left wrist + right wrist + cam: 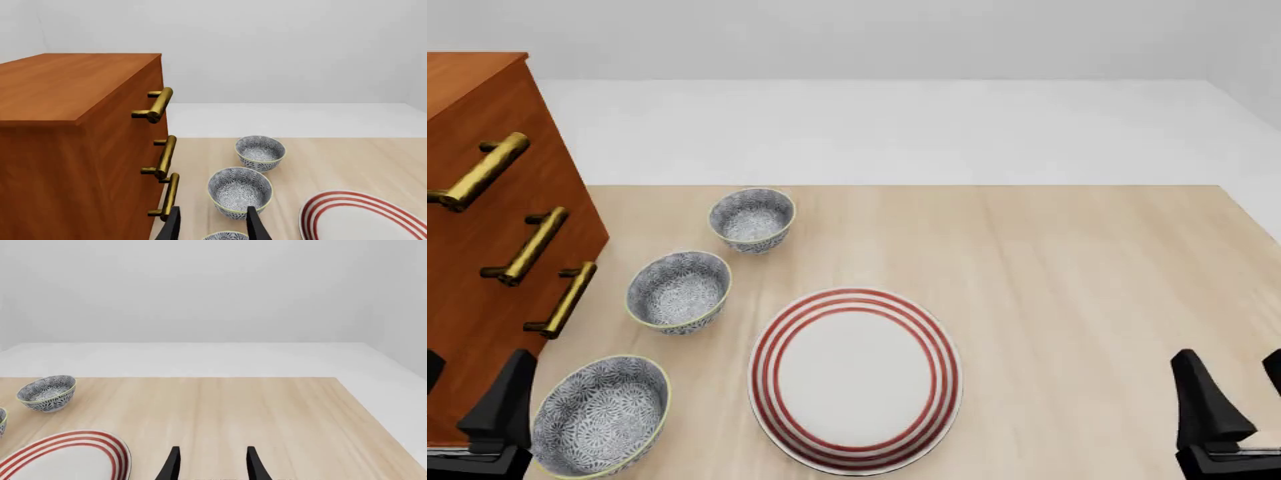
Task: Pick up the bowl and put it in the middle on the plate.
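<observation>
The bowl (678, 290), patterned blue-grey and white with a pale yellow-green rim, stands upright on the table, middle one of a row of three; the left wrist view shows it (240, 192) just beyond my fingertips. To its right, nearer me, lies the plate (854, 378), white with three red rings and nothing on it; part of it also shows in the right wrist view (67, 455). My left gripper (474, 360) hangs open at the near left, beside the widest bowl. Far to the plate's right, my right gripper (1230, 358) is open and holds nothing.
A smaller green-rimmed bowl (751, 218) sits farther back, and a wider same-patterned bowl (601, 415) sits at the near left. A tall wooden drawer cabinet (481, 250) with brass handles (561, 300) stands close along the left of the bowls. The wooden table (1094, 280) ends at a white floor.
</observation>
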`<action>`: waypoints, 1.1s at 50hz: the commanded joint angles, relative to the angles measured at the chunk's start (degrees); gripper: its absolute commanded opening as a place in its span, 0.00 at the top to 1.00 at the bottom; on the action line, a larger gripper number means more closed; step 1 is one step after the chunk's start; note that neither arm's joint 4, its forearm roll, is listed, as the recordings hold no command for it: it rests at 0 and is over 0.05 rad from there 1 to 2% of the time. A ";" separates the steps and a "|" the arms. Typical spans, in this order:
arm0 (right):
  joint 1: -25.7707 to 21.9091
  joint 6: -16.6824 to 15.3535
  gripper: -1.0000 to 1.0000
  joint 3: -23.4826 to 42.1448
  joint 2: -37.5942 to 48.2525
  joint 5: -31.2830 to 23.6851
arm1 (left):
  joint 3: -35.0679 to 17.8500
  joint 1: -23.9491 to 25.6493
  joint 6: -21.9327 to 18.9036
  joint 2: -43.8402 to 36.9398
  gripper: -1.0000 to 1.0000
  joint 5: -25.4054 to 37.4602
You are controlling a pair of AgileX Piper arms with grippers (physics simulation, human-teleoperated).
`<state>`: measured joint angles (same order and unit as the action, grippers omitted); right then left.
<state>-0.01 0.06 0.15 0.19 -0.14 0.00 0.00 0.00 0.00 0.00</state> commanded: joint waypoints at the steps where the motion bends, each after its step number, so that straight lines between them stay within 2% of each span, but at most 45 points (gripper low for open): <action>1: -0.62 -1.31 0.00 -0.14 -0.09 -1.05 | 0.00 0.00 0.00 0.00 0.00 0.00; 12: -0.11 -0.75 0.00 -0.14 0.08 -1.90 | 0.00 0.00 0.00 0.00 0.00 0.00; 15: 0.22 -2.06 0.00 -0.08 3.07 0.35 | 0.00 0.00 0.00 0.00 0.00 0.00; 16: -0.34 -4.33 0.00 0.10 7.64 3.44 | 0.00 0.00 0.00 0.00 0.00 0.00; 17: -0.62 -3.99 0.00 0.94 7.93 3.29 | 0.00 0.00 0.00 0.00 0.00 0.00; 22: -4.12 -5.64 0.00 11.54 8.80 -3.77 | 0.00 0.00 0.00 0.00 0.00 0.00; 24: -4.89 -4.31 0.00 16.24 10.25 -6.06 | 0.00 0.00 0.00 0.00 0.00 0.00; 26: -4.71 -5.36 0.00 23.01 15.70 -8.42 | 0.00 0.00 0.00 0.00 0.00 0.00; 28: -4.88 -4.89 0.00 27.78 17.94 -10.80 | 0.00 0.00 0.00 0.00 0.00 0.00; 33: -5.35 -7.85 0.00 37.92 24.41 -16.22 | 0.00 0.00 0.00 0.00 0.00 0.00; 34: -5.41 -9.34 0.00 40.53 26.03 -17.67 | 0.00 0.00 0.00 0.00 0.00 0.00; 36: -5.43 -8.93 0.00 45.37 28.13 -20.16 | 0.00 0.00 0.00 0.00 0.00 0.00; 38: -1.53 -12.13 0.00 49.91 29.59 -22.85 | 0.00 0.00 0.00 0.00 0.00 0.00; 41: -6.80 -8.60 0.00 56.40 34.58 -24.92 | 0.00 0.00 0.00 0.00 0.00 0.00; 42: -10.28 -7.30 0.00 59.72 38.83 -26.50 | 0.00 0.00 0.00 0.00 0.00 0.00; 43: -10.93 -6.49 0.00 60.95 40.24 -27.27 | 0.00 0.00 0.00 0.00 0.00 0.00; 44: -13.18 -2.57 0.00 64.67 44.66 -29.40 | 0.00 0.00 0.00 0.00 0.00 0.00; 46: -15.92 -1.50 0.00 70.45 49.83 -31.21 | 0.00 0.00 0.00 0.00 0.00 0.00; 47: -17.77 -2.26 0.00 72.27 52.20 -31.75 | 0.00 0.00 0.00 0.00 0.00 0.00; 49: -20.30 -0.25 0.00 75.45 55.92 -32.70 | 0.00 0.00 0.00 0.00 0.00 0.00; 51: -20.52 -1.24 0.00 78.02 58.63 -33.61 | 0.00 0.00 0.00 0.00 0.00 0.00; 52: -22.91 -1.14 0.00 81.22 62.59 -34.66 | 0.00 0.00 0.00 0.00 0.00 0.00; 53: -22.47 0.69 0.00 82.65 63.99 -35.15 | 0.00 0.00 0.00 0.00 0.00 0.00; 54: -24.79 1.65 0.00 85.11 67.25 -35.70 | 0.00 0.00 0.00 0.00 0.00 0.00; 55: -25.57 1.40 0.00 86.38 69.19 -35.63 | 0.00 0.00 0.00 0.00 0.00 0.00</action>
<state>-16.36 -2.53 67.29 49.38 -28.93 0.00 0.00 0.00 0.00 0.00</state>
